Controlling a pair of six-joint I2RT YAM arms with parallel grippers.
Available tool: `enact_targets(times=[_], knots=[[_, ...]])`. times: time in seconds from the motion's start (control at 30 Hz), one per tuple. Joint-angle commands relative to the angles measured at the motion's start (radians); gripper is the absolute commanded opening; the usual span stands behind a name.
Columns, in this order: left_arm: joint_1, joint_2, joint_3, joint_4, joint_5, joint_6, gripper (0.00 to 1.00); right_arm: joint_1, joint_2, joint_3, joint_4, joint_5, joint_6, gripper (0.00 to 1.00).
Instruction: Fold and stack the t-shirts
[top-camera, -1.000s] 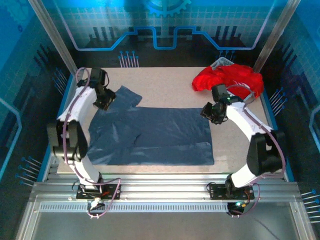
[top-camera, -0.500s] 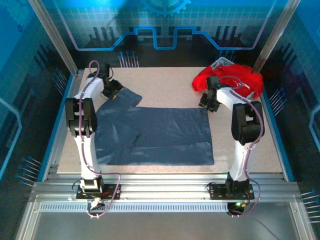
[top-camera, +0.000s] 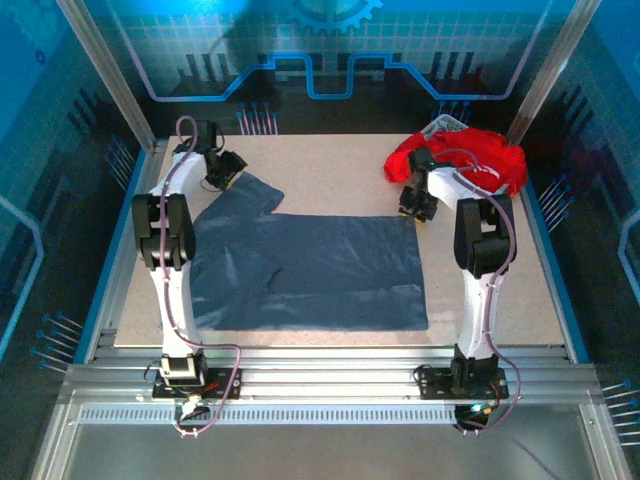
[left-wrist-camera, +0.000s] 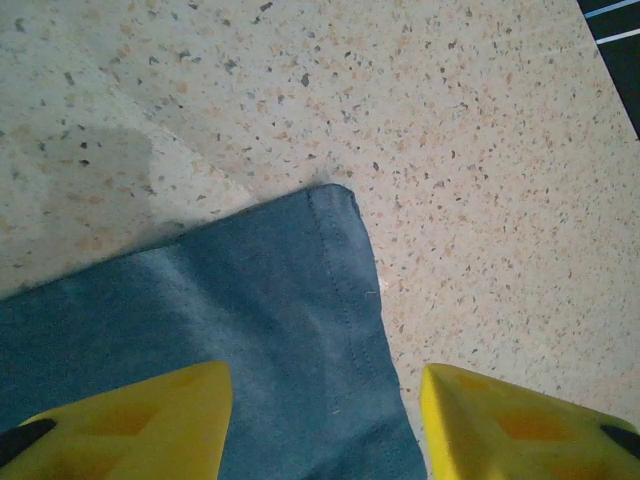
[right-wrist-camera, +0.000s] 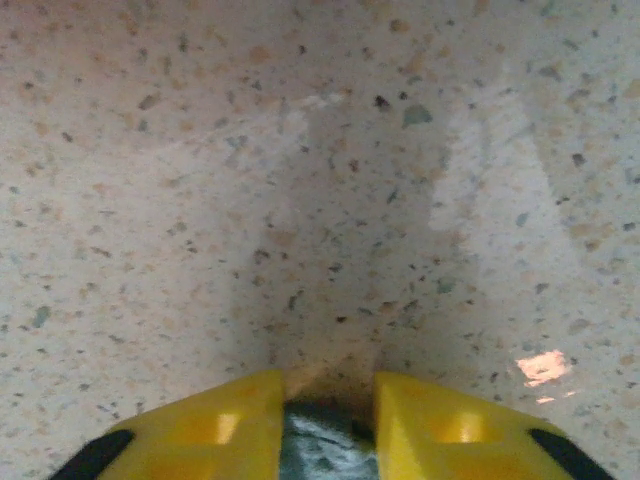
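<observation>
Slate-blue t-shirt (top-camera: 310, 270) spread flat, red t-shirt (top-camera: 460, 158) heaped at basket (top-camera: 443, 125)

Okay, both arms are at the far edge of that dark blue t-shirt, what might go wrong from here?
The right gripper is closing on just a sliver of the dark slate-blue cloth t-shirt, so it may slip out. The left gripper is open over the sleeve; a lift now would come up empty. The crumpled bright red t-shirt lies close to the right arm and might snag.
</observation>
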Motion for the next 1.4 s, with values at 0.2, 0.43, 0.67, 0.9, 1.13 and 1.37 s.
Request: enact_targets(times=[0.2, 0.43, 0.67, 0.9, 1.13, 1.37], knots=[[0.001, 0.076, 0.104, -0.008, 0.004, -0.011, 0.56, -0.003, 0.031, 0.013, -0.038, -0.001, -0.005, 0.07], [-0.035, 0.167, 0.265, -0.128, -0.175, 0.066, 0.59, 0.011, 0.026, 0.041, -0.056, -0.005, -0.018, 0.0], [-0.074, 0.262, 0.401, -0.229, -0.346, 0.125, 0.6, 0.024, 0.019, 0.039, -0.06, -0.021, -0.012, 0.0], [-0.088, 0.395, 0.614, -0.342, -0.392, 0.107, 0.59, 0.026, 0.004, 0.003, -0.047, -0.034, -0.01, 0.0], [-0.112, 0.458, 0.674, -0.412, -0.389, 0.069, 0.58, 0.024, -0.009, -0.008, -0.041, -0.047, -0.017, 0.0], [-0.143, 0.503, 0.699, -0.538, -0.343, 0.023, 0.56, 0.022, -0.002, -0.007, -0.037, -0.063, -0.022, 0.0]])
